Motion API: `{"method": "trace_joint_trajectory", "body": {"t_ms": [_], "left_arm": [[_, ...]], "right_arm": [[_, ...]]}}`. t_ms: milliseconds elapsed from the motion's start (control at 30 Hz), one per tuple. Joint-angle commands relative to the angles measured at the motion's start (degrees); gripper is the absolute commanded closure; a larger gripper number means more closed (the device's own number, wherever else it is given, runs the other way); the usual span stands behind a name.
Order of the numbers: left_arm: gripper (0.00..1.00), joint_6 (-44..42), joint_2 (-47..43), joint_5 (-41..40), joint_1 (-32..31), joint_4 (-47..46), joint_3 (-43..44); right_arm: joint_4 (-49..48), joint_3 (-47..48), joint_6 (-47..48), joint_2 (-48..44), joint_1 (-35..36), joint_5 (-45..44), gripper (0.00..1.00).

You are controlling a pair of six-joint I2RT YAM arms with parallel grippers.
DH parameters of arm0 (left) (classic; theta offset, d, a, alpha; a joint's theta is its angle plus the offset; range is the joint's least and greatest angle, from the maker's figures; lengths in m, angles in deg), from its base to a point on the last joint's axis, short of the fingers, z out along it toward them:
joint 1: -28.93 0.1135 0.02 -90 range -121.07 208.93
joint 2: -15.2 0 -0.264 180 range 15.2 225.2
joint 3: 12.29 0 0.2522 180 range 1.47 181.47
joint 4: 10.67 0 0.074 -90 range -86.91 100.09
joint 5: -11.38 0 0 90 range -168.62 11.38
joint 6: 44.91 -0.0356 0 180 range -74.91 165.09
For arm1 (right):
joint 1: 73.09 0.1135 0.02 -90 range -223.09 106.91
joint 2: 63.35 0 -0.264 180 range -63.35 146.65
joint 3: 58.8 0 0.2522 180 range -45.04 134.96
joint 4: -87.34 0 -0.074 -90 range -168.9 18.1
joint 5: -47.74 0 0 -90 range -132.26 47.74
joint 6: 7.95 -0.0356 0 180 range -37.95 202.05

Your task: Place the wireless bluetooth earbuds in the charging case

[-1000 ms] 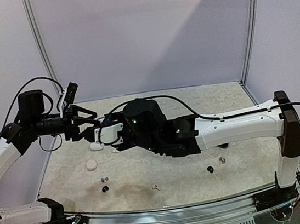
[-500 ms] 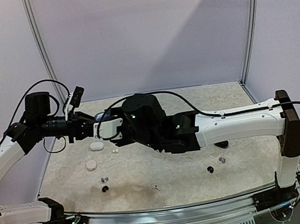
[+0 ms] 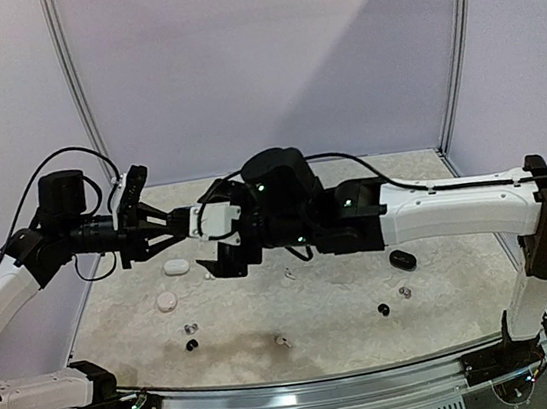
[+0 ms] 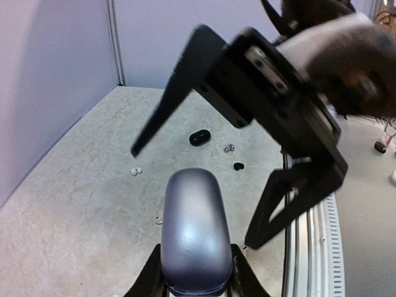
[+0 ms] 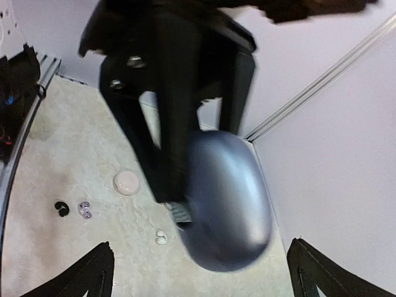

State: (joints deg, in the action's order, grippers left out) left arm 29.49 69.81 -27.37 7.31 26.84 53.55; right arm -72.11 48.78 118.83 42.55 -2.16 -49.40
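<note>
Aloft, charging case in left gripper

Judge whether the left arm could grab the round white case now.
Probably not: the left fingers are shut on the grey case, though the round white case lies uncovered on the table.

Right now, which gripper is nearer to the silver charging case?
Left. The left gripper is clamped on one end of the silver charging case, holding it aloft. The right gripper faces it, fingers spread wide to either side, not touching.
</note>
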Motion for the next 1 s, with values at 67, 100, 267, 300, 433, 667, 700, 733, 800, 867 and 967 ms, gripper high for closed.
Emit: {"method": "trace_joint_trajectory", "body": {"t_ms": [67,100,267,300,433,667,700,733,800,867,967], "left_arm": [[1.0,-14.65,-1.72,1.33,-1.98,3.24,-1.36],[1.0,-15.52,-1.75,1.39,-2.3,3.8,-1.36],[1.0,-17.61,-2.11,0.9,-3.6,5.35,-1.27],[1.0,-17.98,-2.2,0.8,-3.8,5.64,-1.21],[1.0,-20.57,-2.4,-0.13,-4.26,7.54,-1.35],[1.0,-21.15,-2.57,-0.11,-4.43,7.86,-1.27],[1.0,-21.14,-2.5,-0.21,-4.47,7.98,-1.27],[1.0,-21.08,-2.49,-0.21,-4.54,8.06,-1.27],[1.0,-20.51,-2.49,-0.16,-4.57,8.06,-1.4],[1.0,-17.55,-2.55,-0.34,-4.56,7.08,-1.85],[0.61,-8.96,-3.14,-1.88,-4.42,2.19,-3.98]], "right_arm": [[3.31,-0.63,-12.2,-3.91,-2.85,11.06,0.01],[3.29,-0.06,-12.31,-3.42,-2.85,10.85,0.01],[6.1,4.29,-12.48,0.44,-2.98,11.72,0.01],[6.45,4.75,-12.44,0.94,-3.0,12.15,0.01],[6.69,4.99,-12.62,1.26,-3.28,16.68,0.19],[9.04,5.23,-12.72,0.99,-3.78,20.47,0.64],[9.26,5.23,-12.45,0.89,-3.76,21.14,0.67],[9.39,5.26,-12.28,0.79,-3.73,21.82,0.71],[9.47,5.31,-11.94,0.64,-3.79,22.77,0.79],[9.45,5.25,-11.65,0.32,-3.76,23.47,0.85],[9.36,4.94,-11.84,-0.33,-4.07,24.3,0.97]]}}
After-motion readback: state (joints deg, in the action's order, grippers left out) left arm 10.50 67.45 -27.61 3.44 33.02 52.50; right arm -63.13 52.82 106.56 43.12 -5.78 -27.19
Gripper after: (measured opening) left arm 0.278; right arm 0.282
